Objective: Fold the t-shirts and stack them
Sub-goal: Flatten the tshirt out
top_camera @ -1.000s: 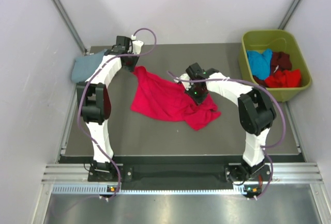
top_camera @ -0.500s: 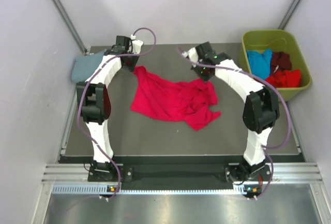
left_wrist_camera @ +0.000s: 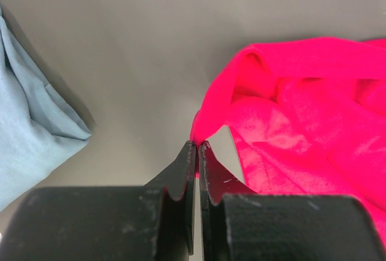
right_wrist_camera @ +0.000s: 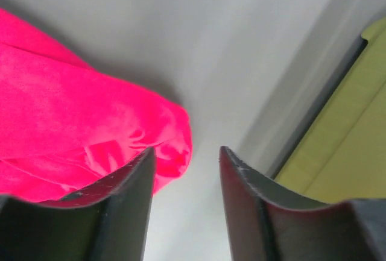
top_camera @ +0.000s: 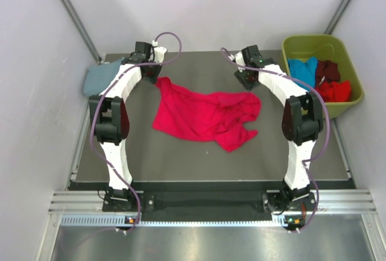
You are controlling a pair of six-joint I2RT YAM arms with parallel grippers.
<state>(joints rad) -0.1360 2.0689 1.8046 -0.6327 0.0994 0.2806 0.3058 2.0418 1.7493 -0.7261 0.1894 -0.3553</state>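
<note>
A crimson-red t-shirt (top_camera: 199,116) lies rumpled and spread across the middle of the table. My left gripper (top_camera: 154,78) is shut on its back-left corner; in the left wrist view the red cloth (left_wrist_camera: 313,110) runs into the shut jaws of that gripper (left_wrist_camera: 197,144). My right gripper (top_camera: 246,80) hovers open at the shirt's back-right end, and the red cloth (right_wrist_camera: 72,110) lies just left of this gripper (right_wrist_camera: 186,152) with nothing between the jaws. A folded blue-grey t-shirt (top_camera: 99,77) sits at the back left corner.
An olive-green bin (top_camera: 313,39) stands at the back right, holding a bright blue t-shirt (top_camera: 303,73), a maroon one (top_camera: 327,69) and a red one (top_camera: 332,90). Its wall (right_wrist_camera: 338,152) shows close on the right in the right wrist view. Grey walls surround the table.
My right gripper pulled the shirt's right end toward the back right, stretching the cloth out, then opened and let it go. The left arm has not moved.
</note>
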